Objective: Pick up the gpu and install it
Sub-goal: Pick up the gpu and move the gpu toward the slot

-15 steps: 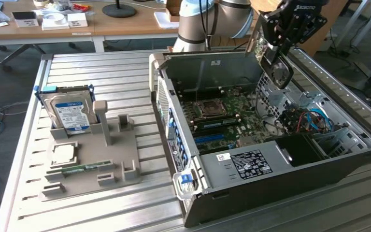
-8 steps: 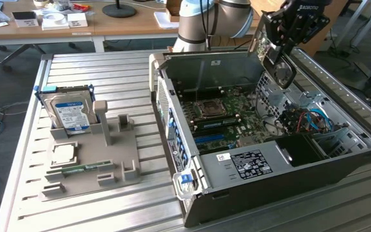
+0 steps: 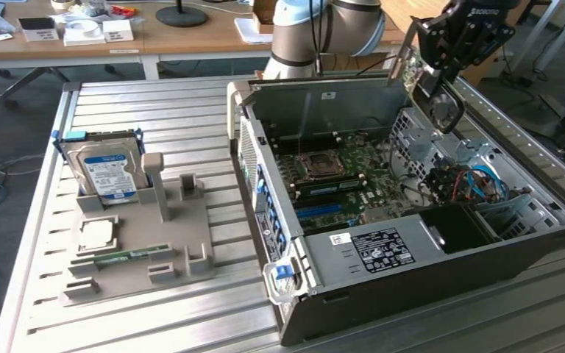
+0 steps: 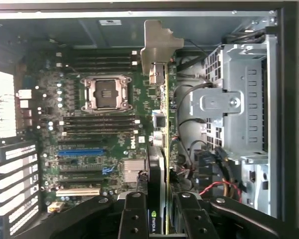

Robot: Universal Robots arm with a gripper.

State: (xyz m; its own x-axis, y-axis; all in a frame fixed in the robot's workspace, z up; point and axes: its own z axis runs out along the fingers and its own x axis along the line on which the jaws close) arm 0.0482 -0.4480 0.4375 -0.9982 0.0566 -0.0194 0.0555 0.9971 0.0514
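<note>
My gripper [image 3: 440, 68] hangs over the far right side of the open computer case [image 3: 518, 261], shut on the gpu [image 3: 430, 92]. The card is held on edge above the case, its silver end bracket [image 3: 400, 55] towards the exterior view's left. In the wrist view the gpu [image 4: 163, 124] appears edge-on between my black fingers [image 4: 134, 216], with its bracket [image 4: 157, 42] at the far end. It sits over the motherboard [image 4: 114, 149] beside the drive cage [image 4: 239, 99]. A blue expansion slot [image 4: 79, 151] lies on the board, apart from the card.
A grey holder tray [image 3: 179, 220] on the slatted metal table [image 3: 155, 110] carries the blue-labelled hard drive [image 3: 109, 173], a processor [image 3: 97, 234] and a memory stick [image 3: 126, 257]. Loose cables [image 3: 474, 180] fill the case's right part. A wooden desk [image 3: 194, 37] stands behind.
</note>
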